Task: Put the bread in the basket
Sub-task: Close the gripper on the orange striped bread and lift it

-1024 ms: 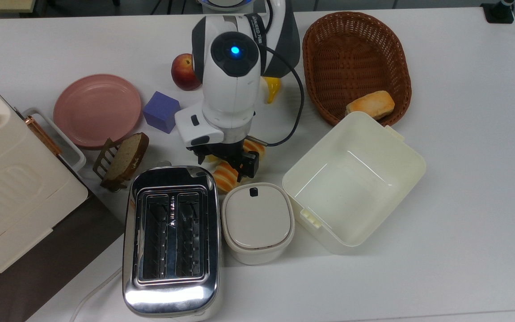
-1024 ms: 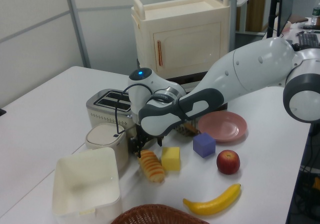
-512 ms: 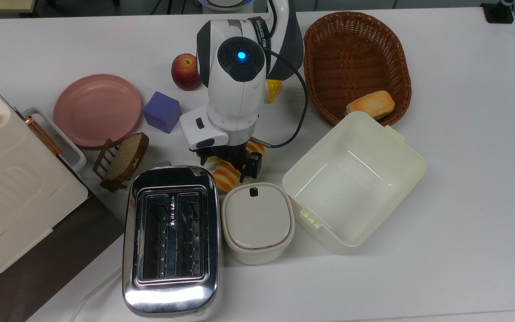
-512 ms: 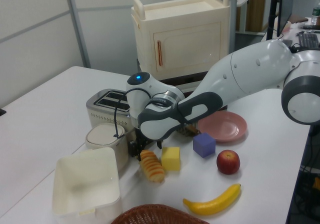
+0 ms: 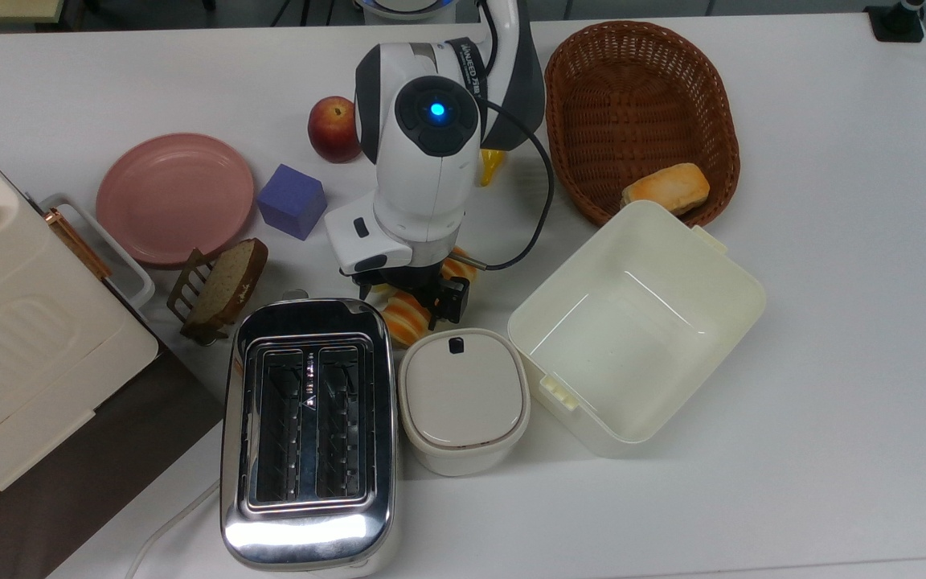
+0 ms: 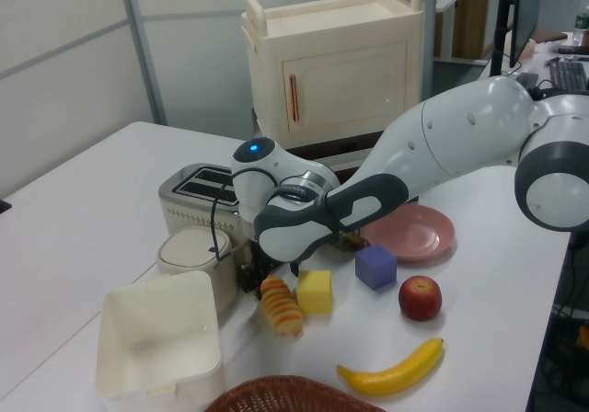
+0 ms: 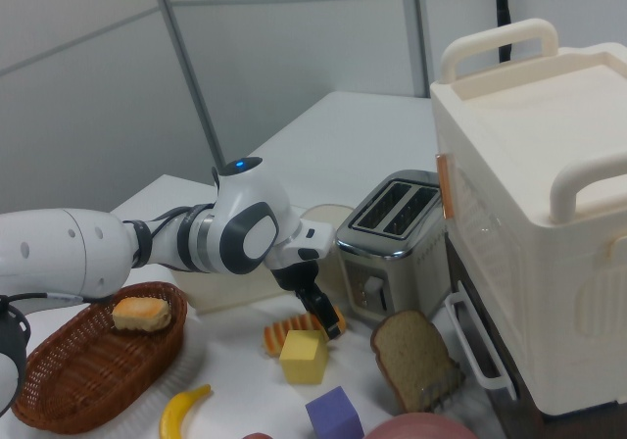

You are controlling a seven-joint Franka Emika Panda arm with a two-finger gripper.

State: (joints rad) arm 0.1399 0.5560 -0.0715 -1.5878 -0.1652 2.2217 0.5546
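The bread (image 5: 405, 320) is a striped orange-and-cream loaf lying on the white table between the toaster and the cream box. In the left view, the bread (image 6: 281, 309) lies beside a yellow cube (image 6: 315, 292). My gripper (image 5: 408, 296) hangs low over its end near the toaster, open, with one black finger on either side of the loaf. The wrist hides the loaf's middle in the top view. The basket (image 5: 640, 112), brown woven wicker, stands at the top view's upper right with a golden bun (image 5: 665, 187) inside. The right view shows the gripper (image 7: 318, 314) at the bread (image 7: 286, 333).
A chrome toaster (image 5: 306, 434) and a small lidded white container (image 5: 463, 398) stand close to the bread. A cream box (image 5: 636, 322) sits beside the basket. A purple cube (image 5: 292, 201), apple (image 5: 333, 129), pink plate (image 5: 175, 197), racked toast (image 5: 222, 285) and banana (image 6: 391, 371) lie around.
The arm's wrist has shifted a little toward the top view's right and the gripper has sunk slightly lower around the bread. The bread has not moved.
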